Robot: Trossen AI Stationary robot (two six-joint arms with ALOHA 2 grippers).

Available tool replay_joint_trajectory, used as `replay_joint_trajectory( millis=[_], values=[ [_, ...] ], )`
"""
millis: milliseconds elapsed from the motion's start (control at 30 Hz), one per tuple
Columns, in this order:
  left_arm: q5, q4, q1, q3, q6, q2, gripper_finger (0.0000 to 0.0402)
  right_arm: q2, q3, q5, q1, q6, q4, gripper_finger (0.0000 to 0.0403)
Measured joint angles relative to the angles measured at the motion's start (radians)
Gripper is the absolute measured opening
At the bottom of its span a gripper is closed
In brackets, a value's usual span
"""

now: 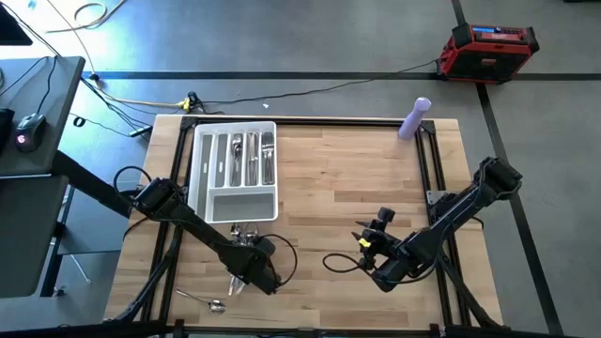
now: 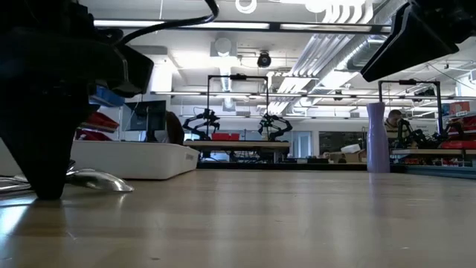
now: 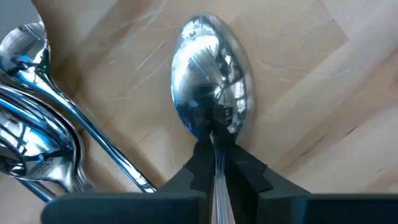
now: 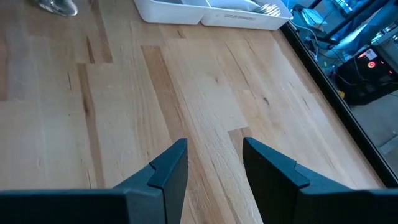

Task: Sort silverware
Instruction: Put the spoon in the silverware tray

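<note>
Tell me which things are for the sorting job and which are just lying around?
For the job:
- spoon pinched in the left claw
- loose silverware beside it
- spoon near the table's front edge
- tray, already holding some pieces

Just lying around:
- purple bottle
- red case on the floor
- mouse on the side desk

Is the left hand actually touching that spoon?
Touching. The left wrist view shows the left hand with its two dark fingers shut on the handle of the spoon, just below the bowl.
</note>
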Motion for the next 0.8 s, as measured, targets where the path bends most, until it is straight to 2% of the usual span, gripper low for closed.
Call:
replay_joint_trajectory(
  millis=[100,200,267,367,467,567,633,700,800],
  values=[
    [-0.064,-0.053,-0.022,0.035,0.000,-0.027,0.0004,0.000,0.000,0.019,0.006,0.017,0.026,0.0138],
    [-0.213,-0.093,-0.053,0.110,-0.003,-0.087,0.0003,0.000,0.000,0.091,0.028,-0.008,0.099,0.0138],
    [-0.326,-0.103,-0.090,0.151,0.025,-0.145,0.0002,0.000,0.000,0.105,0.044,-0.079,0.187,0.0138],
    [-0.440,-0.020,-0.154,0.163,0.135,-0.212,0.0001,0.000,0.000,0.074,0.076,-0.291,0.390,0.0138],
    [-0.511,0.101,-0.209,0.166,0.290,-0.267,0.0001,0.000,0.000,-0.049,0.096,-0.594,0.662,0.0138],
    [-0.504,0.235,-0.254,0.167,0.505,-0.268,0.0000,0.000,0.000,-0.253,0.107,-0.888,0.961,0.0138],
    [-0.446,0.318,-0.267,0.165,0.629,-0.250,0.0000,0.005,0.000,-0.424,0.105,-1.052,1.099,0.0138],
    [-0.384,0.409,-0.271,0.166,0.712,-0.238,0.0000,0.035,0.007,-0.546,0.106,-1.221,1.202,0.0138],
    [-0.317,0.508,-0.254,0.168,0.797,-0.216,0.0000,0.127,0.052,-0.565,0.108,-1.401,1.228,0.0138]
  ],
)
